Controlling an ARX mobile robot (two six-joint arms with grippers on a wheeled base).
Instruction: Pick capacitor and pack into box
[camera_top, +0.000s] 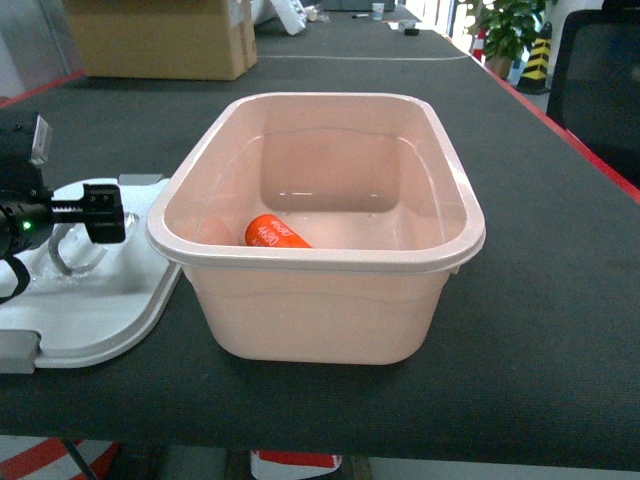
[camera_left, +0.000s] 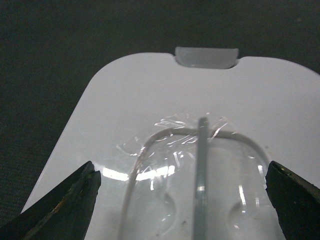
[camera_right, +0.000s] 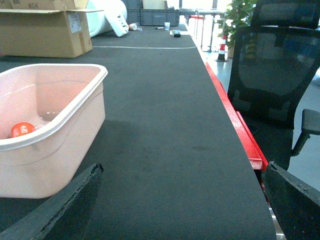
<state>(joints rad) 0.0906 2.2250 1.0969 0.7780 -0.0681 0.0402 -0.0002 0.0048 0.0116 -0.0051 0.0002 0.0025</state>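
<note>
Capacitor (camera_top: 272, 232) already lies in the box (camera_top: 318, 255), near front wall. Your left gripper (camera_left: 182, 187) hovers over the lid (camera_left: 150, 90) w/ jaws spread, empty. Right gripper (camera_right: 182, 200) also released, over bare counter (camera_right: 165, 125). Center on the lid handle (camera_left: 200, 165) before clamping; grip square.

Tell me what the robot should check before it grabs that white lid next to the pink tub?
1. Capacitor inside the box: ok.
2. Box open, nothing over its rim: ok.
3. Lid flat on the table beside the box: ok.
4. Left gripper open, fingers either side of the lid's handle: ok.
5. Right gripper open, off the box: ok.
6. Lid latches intact: cannot tell.
</note>
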